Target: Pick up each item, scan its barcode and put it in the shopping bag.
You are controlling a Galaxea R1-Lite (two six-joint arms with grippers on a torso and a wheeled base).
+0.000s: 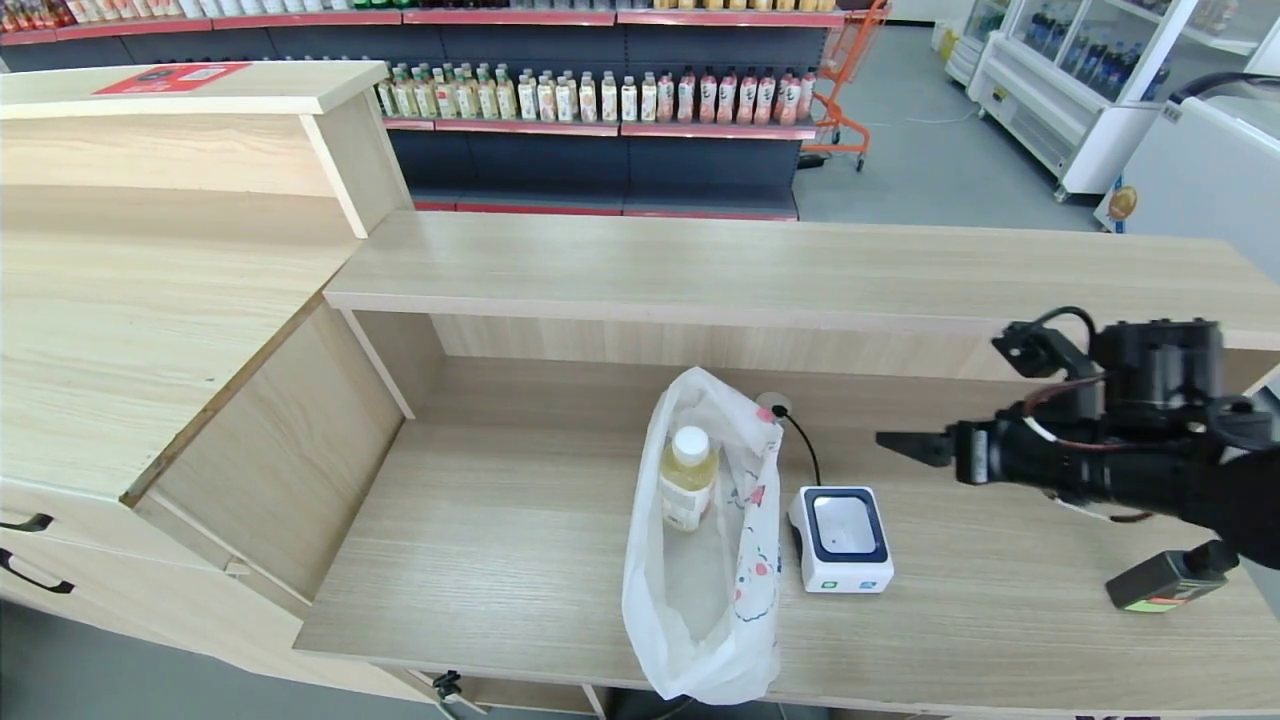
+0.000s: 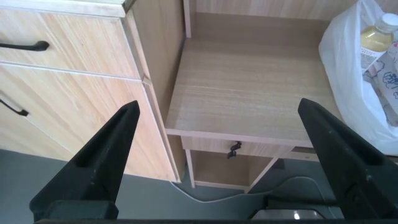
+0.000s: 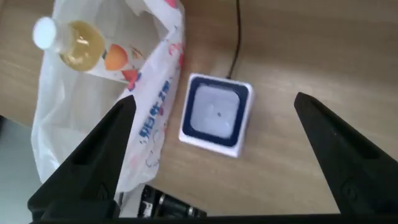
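The right gripper (image 1: 900, 446) hangs above the counter with its two black fingers spread wide and nothing between them. In the right wrist view (image 3: 214, 102) the gap between them frames the white box-shaped barcode scanner with a dark-rimmed window (image 3: 216, 115).

In the head view the scanner (image 1: 842, 538) sits on the pale wood-grain counter (image 1: 500, 560), to the left of this gripper and nearer the front edge. A thin black cable (image 1: 805, 445) runs from it towards the back. Just beside the scanner, on its left, lies the white plastic shopping bag with a cartoon print (image 1: 700, 600), its mouth open. Inside the bag is the clear bottle of yellowish drink with a white cap (image 1: 688, 478), well apart from the right gripper, with the scanner between them. Whether the bottle stands or leans I cannot tell.

The right wrist view gives the bottle (image 3: 78, 46) and the bag (image 3: 149, 118) from above, with the bottle's coloured label and the cable (image 3: 237, 37).

The left gripper (image 2: 219, 104) is also splayed open and empty. It is held in front of the counter's left end, with the bag (image 2: 348, 74) and bottle (image 2: 379, 34) off to one side.

That view also takes in the light wooden drawers with black handles (image 2: 62, 68) and a small dark latch (image 2: 234, 149) under the counter edge. The head view adds the shop shelves of bottled drinks (image 1: 600, 95) behind.
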